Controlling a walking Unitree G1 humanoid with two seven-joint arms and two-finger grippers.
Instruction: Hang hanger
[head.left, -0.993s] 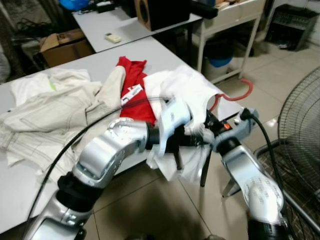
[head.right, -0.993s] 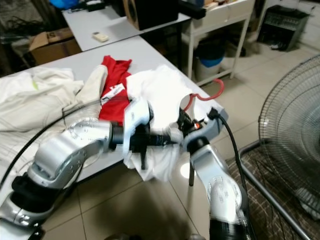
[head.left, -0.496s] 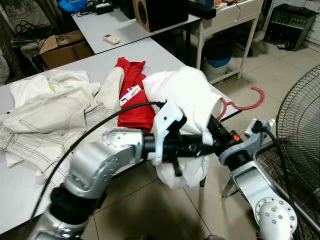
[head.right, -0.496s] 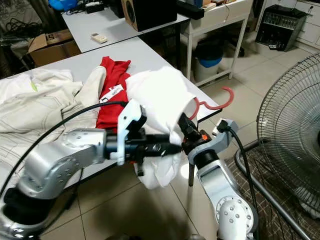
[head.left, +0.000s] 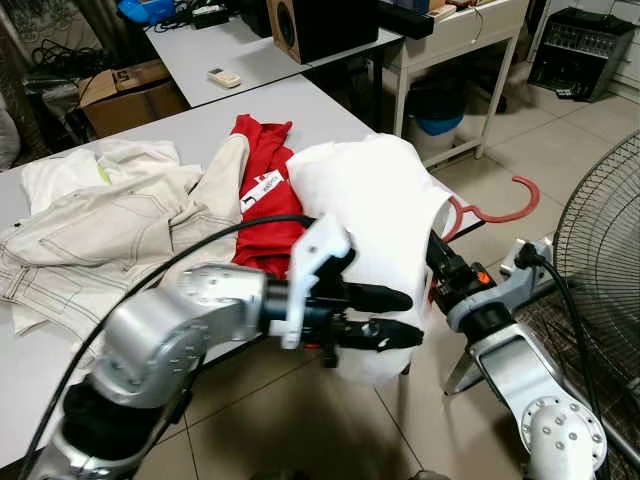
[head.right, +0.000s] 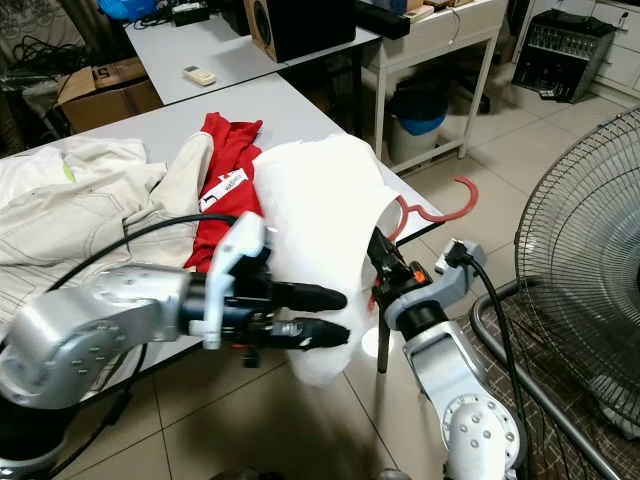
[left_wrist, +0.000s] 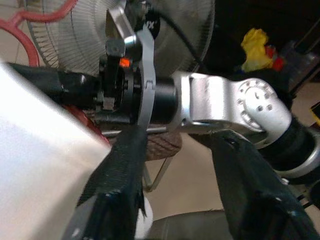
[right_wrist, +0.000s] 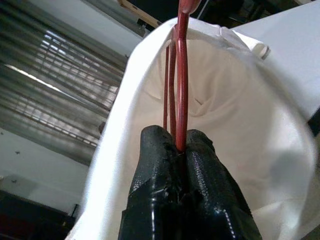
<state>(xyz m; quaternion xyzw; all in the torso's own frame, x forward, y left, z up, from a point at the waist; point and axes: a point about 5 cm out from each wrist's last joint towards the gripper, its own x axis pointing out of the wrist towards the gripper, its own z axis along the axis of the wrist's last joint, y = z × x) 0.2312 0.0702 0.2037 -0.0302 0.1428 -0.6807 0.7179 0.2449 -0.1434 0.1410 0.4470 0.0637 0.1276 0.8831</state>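
White garment (head.left: 375, 215) held at about the same height, right end effector (right_wrist: 176, 150) clamping red hanger (head.left: 495, 208) inside it, left end effector (head.left: 395, 316) parted

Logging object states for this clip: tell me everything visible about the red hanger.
The red hanger looks like thin plastic, with a curved open hook projecting past the table's corner toward the fan. Its body sits inside the neck opening of a white shirt, which drapes over it and hides its arms. In the right wrist view, the right gripper is shut on its slim red bars, holding it above the floor. The left gripper, fingers apart, is at the shirt's lower part, not touching the hanger.
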